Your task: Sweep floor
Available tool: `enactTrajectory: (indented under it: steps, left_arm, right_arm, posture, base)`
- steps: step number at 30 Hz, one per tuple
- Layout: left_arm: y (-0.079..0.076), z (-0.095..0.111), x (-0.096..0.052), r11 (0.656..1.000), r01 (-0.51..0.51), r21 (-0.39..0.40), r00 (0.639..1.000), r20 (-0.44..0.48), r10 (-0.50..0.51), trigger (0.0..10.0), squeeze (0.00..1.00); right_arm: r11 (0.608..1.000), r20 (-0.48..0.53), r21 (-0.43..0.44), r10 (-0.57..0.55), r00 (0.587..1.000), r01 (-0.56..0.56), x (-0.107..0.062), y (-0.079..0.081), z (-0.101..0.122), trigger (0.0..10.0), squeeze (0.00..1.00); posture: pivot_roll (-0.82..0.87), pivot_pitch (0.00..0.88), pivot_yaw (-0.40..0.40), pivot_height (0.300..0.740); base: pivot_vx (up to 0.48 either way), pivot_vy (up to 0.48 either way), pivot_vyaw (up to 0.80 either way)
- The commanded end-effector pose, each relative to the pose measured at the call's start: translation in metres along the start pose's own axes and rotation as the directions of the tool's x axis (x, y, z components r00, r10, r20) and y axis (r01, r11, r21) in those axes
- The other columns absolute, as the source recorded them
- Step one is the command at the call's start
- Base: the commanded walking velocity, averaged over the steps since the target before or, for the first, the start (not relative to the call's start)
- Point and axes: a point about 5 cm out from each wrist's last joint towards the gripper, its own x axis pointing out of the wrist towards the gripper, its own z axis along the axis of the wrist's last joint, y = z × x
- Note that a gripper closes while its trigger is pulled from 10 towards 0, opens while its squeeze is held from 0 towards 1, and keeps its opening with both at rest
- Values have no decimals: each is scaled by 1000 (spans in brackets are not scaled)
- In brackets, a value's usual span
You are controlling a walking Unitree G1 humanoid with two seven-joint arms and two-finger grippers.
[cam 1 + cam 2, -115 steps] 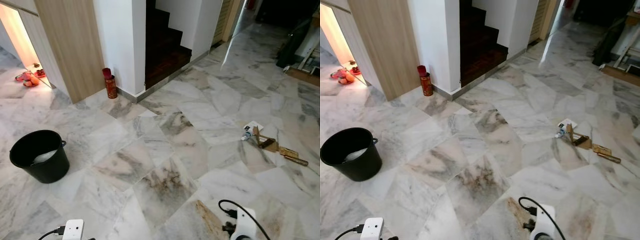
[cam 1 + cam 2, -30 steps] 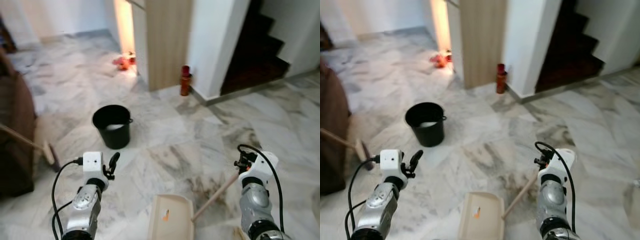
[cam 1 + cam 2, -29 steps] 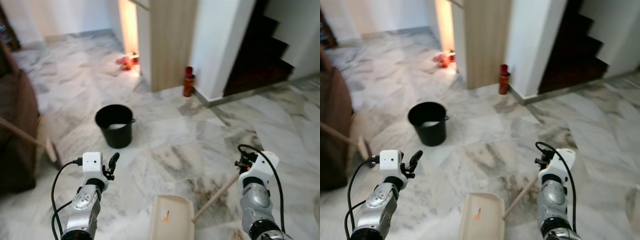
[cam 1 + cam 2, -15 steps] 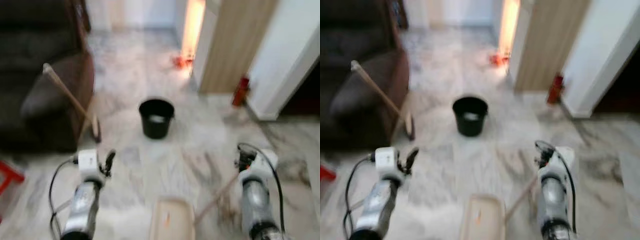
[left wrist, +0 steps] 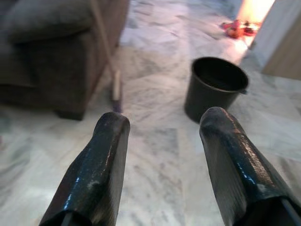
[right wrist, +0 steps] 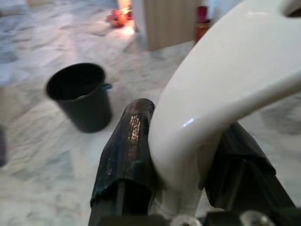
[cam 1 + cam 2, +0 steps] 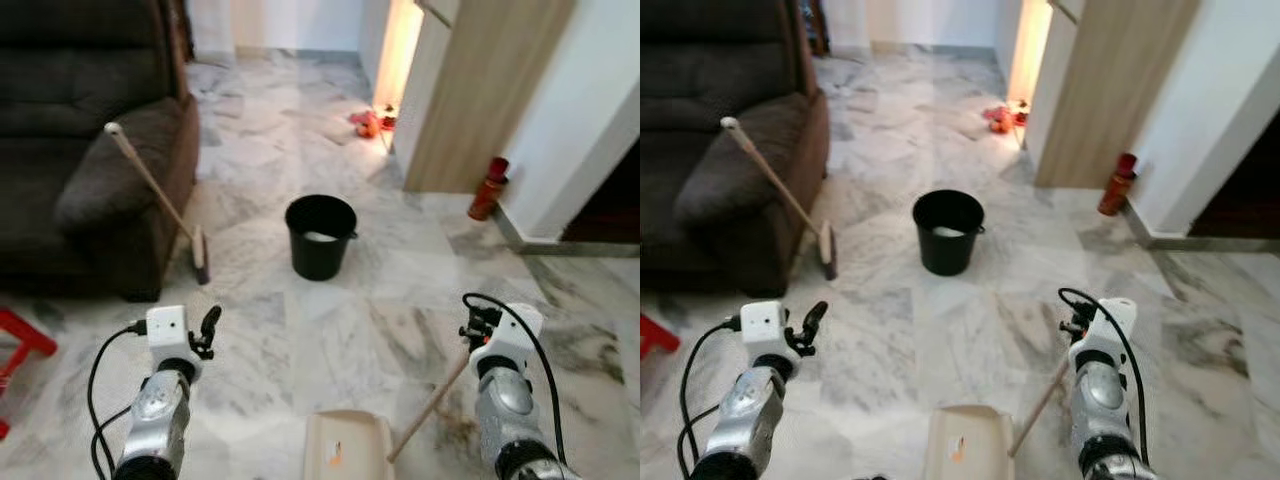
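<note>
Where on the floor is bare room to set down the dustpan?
Bare marble floor lies between the black plastic bucket and the beige dustpan. More lies right of the bucket, toward the red canister. It is crowded by the dark brown sofa, where the wooden-handled broom leans.

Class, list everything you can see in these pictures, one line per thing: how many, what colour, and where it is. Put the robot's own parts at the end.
Broom: one, pale wooden handle, leaning against the sofa arm, head on the floor.
Sofa: one, dark brown, far left.
Bucket: one, black, upright on the floor, something pale inside.
Dustpan: one, cream, low on the floor in front of the robot, long wooden handle running up towards the right arm.
Canister: one, red, by the white wall corner.
Red things: a small cluster, at the lit opening beside the wooden panel.
Red frame: one, at the left edge.
Floor: grey-veined marble.
Left gripper: jaws open, empty.
Right gripper: jaws shut on the dustpan's white grip.
</note>
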Motion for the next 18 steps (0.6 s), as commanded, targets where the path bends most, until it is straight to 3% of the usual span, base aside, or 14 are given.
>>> enactTrajectory:
  steps: [1, 18]
  left_arm:
    - [1, -1, 0, 1000, -7, 1, 1000, -3, 7, 10000, 0]
    - [1, -1, 1, 1000, -24, -14, 1000, 1, 24, 10000, 0]
  right_arm:
    - [1000, 20, 24, 0, 1000, -1, 4, 2, 7, 10000, 0]
    - [999, 0, 36, -1, 1000, 1, 4, 3, 5, 10000, 0]
  posture:
    - [43, 23, -81, 740]
    - [42, 34, -83, 740]
  base:
    - [0, 0, 0]
    - [0, 0, 0]
